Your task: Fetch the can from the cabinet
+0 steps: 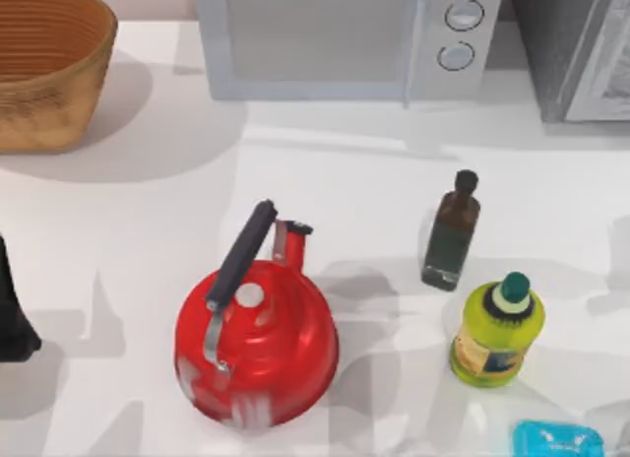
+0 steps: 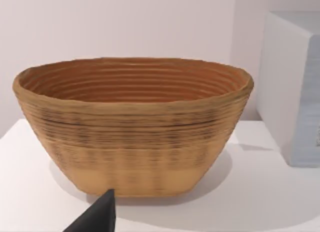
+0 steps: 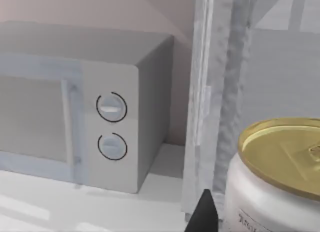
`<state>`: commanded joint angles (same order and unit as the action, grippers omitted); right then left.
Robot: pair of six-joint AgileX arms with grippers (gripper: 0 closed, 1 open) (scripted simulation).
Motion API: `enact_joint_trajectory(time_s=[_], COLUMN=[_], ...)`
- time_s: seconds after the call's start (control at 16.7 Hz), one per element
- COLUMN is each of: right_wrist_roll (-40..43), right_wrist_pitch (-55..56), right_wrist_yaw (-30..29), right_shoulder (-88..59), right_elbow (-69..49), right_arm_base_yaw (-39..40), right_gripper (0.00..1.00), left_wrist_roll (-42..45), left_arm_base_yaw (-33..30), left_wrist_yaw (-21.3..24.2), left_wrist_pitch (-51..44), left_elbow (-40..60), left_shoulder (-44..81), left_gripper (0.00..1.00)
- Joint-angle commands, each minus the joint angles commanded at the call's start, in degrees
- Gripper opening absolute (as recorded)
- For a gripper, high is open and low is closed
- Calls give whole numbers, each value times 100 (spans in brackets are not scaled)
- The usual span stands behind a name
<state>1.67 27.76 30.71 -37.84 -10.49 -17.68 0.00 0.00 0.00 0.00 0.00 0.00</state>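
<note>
The can, white with a gold lid, stands very close in the right wrist view, in front of the grey cabinet frame. A dark tip of my right gripper shows right beside the can's wall; whether it grips the can is hidden. In the top view the cabinet is at the back right corner. My left arm is parked at the left edge, and its gripper points at the basket.
A woven basket sits at the back left and a microwave at the back middle. A red kettle, a dark bottle, a yellow-green bottle and a blue item stand in front.
</note>
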Motion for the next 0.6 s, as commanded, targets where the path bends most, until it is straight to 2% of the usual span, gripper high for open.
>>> enact_joint_trajectory(time_s=[0.6], right_wrist_roll=[249], right_wrist_pitch=[4214], right_wrist_yaw=[4604], right_shoulder=[-6217], right_elbow=[-1657], right_arm_base_yaw=[-2555], right_gripper=[0], left_wrist_roll=[0], left_arm_base_yaw=[0], left_wrist_yaw=[0], left_wrist_pitch=[0], left_elbow=[0], left_shoulder=[0], left_gripper=[100])
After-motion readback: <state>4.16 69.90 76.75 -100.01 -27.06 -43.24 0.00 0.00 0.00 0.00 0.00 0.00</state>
